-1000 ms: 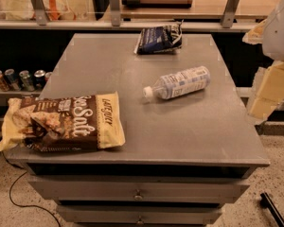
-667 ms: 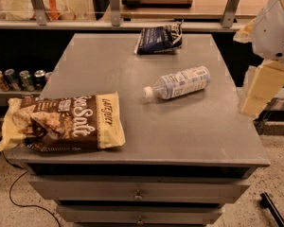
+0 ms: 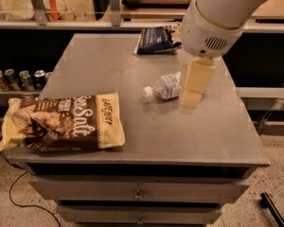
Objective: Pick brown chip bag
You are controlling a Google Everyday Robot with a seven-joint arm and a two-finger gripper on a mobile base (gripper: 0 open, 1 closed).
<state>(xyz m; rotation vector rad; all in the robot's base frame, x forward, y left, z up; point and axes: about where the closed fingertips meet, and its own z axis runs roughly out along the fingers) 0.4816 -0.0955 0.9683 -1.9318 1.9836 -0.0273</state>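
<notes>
gripper hangs over bottle, mid-right of table; whether released or clenched, cannot tell. brown bag lies flat at front-left corner, well apart. best: cross left clear of bottle, descend on bag's middle, pinch a crinkle.

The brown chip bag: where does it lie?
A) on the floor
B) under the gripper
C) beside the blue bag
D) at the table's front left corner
D: the brown chip bag lies at the front left corner of the table; the gripper hangs by the bottle, further right.
</notes>
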